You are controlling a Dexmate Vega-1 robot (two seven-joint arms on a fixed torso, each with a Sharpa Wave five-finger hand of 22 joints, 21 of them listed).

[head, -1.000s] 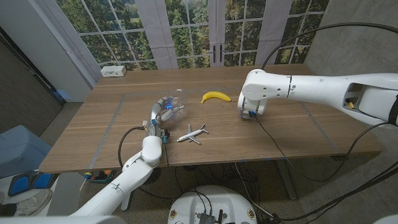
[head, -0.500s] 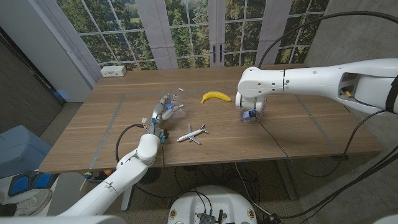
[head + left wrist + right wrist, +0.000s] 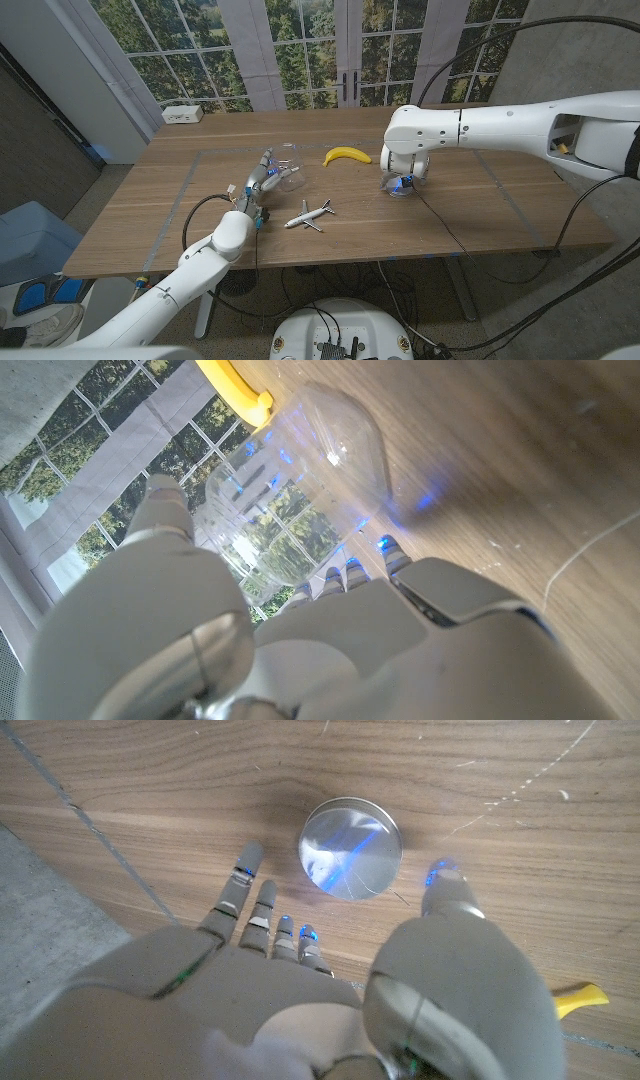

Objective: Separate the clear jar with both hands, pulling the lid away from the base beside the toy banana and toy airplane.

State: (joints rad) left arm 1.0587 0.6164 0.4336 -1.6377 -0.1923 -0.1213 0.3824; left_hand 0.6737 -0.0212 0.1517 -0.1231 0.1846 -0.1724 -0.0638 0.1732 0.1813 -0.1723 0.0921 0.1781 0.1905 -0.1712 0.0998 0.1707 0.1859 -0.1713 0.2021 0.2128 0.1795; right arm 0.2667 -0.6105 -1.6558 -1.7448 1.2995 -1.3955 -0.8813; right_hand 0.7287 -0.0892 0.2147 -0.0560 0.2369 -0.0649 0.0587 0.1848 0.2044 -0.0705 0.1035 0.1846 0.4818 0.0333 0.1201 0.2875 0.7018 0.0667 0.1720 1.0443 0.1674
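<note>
The clear jar base (image 3: pixel 287 171) stands upright on the wooden table (image 3: pixel 500 215), left of the yellow toy banana (image 3: pixel 347 155). My left hand (image 3: pixel 260 183) is open beside it, and in the left wrist view my fingers are spread by the ribbed base (image 3: pixel 290 490) with the banana's tip (image 3: pixel 235 385) just beyond. The round clear lid (image 3: pixel 350 848) lies flat on the table. My right hand (image 3: pixel 402 180) hovers over it, fingers spread and not touching it. The white toy airplane (image 3: pixel 309 214) sits nearer me, between the two hands.
A white box (image 3: pixel 183 114) sits at the table's far left corner. A thin cable (image 3: pixel 440 225) runs from the right hand across the table to its near edge. Pale tape lines (image 3: pixel 175 205) cross the wood.
My left hand has opened beside the jar base. The right arm has turned slightly, its hand staying right of the banana.
</note>
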